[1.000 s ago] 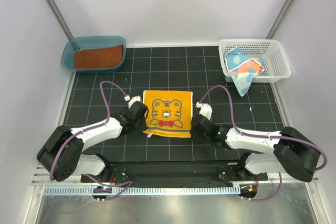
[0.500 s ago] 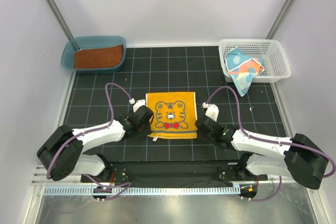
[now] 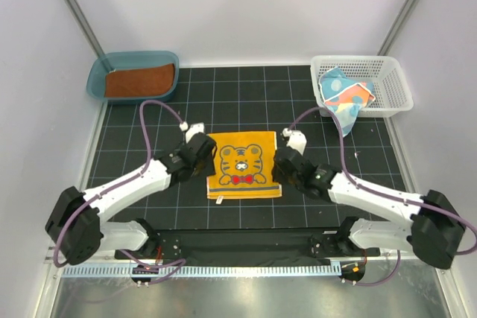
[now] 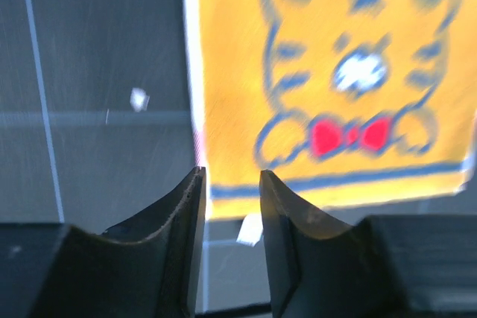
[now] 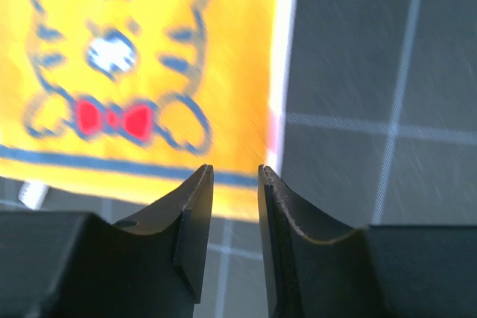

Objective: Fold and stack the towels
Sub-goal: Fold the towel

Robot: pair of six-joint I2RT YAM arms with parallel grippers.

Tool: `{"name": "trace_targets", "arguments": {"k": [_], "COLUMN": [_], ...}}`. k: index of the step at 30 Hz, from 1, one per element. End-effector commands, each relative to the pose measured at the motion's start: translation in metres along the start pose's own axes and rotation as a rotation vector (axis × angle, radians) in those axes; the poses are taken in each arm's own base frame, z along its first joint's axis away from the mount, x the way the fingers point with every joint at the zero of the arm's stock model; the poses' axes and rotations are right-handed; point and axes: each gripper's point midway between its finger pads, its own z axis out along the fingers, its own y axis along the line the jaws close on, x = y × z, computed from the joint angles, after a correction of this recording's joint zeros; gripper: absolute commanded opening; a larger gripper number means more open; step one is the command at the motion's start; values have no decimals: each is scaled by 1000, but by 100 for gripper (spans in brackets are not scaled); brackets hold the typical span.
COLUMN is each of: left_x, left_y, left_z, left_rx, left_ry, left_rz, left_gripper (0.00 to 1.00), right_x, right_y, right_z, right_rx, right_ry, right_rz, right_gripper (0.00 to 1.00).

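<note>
There, in the middle of the black gridded mat [image 3: 134, 128], lay a yellow-orange towel [image 3: 243, 164] printed with a cartoon tiger wearing a red bow tie, spread flat with a navy stripe along its near edge. The left gripper [image 4: 231, 176] hovered at the towel's left edge near the lower corner, its fingers apart with a narrow gap and nothing clamped between them. The right gripper [image 5: 235, 173] was the same at the right edge: fingers parted, holding nothing. A small white tag [image 4: 250, 230] stuck out from the towel's near left corner. At the far left, a rust-brown towel [image 3: 139, 81] lay flat in a teal tub [image 3: 95, 80]. At the far right, a teal spotted towel [image 3: 344, 98] sat crumpled in a white lattice basket [image 3: 395, 91], one corner hanging over the front rim.
</note>
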Motion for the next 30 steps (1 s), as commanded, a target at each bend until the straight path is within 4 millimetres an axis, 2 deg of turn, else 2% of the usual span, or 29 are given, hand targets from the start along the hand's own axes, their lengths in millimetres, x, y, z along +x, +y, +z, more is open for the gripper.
{"name": "trace_targets", "arguments": {"k": [1, 2, 4, 5, 6, 7, 9, 10, 12, 13, 14, 15, 16, 17, 18, 20, 21, 22, 27, 30], "left_x": [-50, -64, -80, -93, -98, -110, -128, -129, -148, -152, -149, -152, -157, -153, -155, -153, -154, -154, -146, -139], "left_y": [-16, -27, -35, -43, -43, -45, -55, -58, -68, -70, -69, -72, -77, -76, -73, -70, -65, -62, -44, -28], "left_z": [0, -3, 5, 6, 16, 23, 32, 42, 50, 55, 69, 73, 76, 88, 93, 108, 113, 118, 142, 152], "left_rx": [-1, 22, 23, 41, 33, 57, 113, 127, 176, 188, 188, 198, 216, 210, 203, 194, 183, 175, 102, 22], "left_ry": [-82, -100, -119, -143, -135, -140, -165, -157, -184, -183, -151, -144, -147, -121, -118, -90, -83, -79, -51, -36], "left_rz": [15, 10, 30, 29, 27, 2, -18, -19, -28, -23, -15, -7, 2, 15, 10, 1, -9, -15, -31, -41], "left_gripper": [37, 36, 36, 36, 35, 34, 33, 33, 33, 32, 31, 31, 30, 30, 30, 30, 29, 29, 28, 29], "right_x": [-44, -58, -74, -86, -88, -106, -113, -118, -128, -130, -143, -135, -144, -143, -137, -141, -135, -138, -128, -127], "right_y": [30, 50, 56, 67, 80, 87, 104, 107, 119, 124, 132, 133, 140, 141, 140, 144, 141, 141, 126, 110], "right_z": [12, 12, 25, 36, 39, 52, 59, 66, 85, 90, 93, 107, 109, 116, 128, 139, 150, 153, 175, 181], "right_rx": [-59, -134, -168, -207, -281, -322, -417, -430, -456, -469, -502, -499, -528, -525, -517, -535, -523, -536, -516, -511], "right_ry": [-62, -68, -72, -85, -58, -94, -74, -76, -95, -92, -122, -99, -122, -120, -103, -114, -99, -115, -115, -133], "right_rz": [-7, 15, 50, 79, 98, 160, 199, 218, 254, 267, 283, 309, 320, 334, 353, 375, 398, 410, 455, 495], "right_gripper": [35, 33, 27, 24, 19, 18, 15, 13, 9, 8, 7, 6, 6, 6, 6, 5, 5, 5, 4, 4]}}
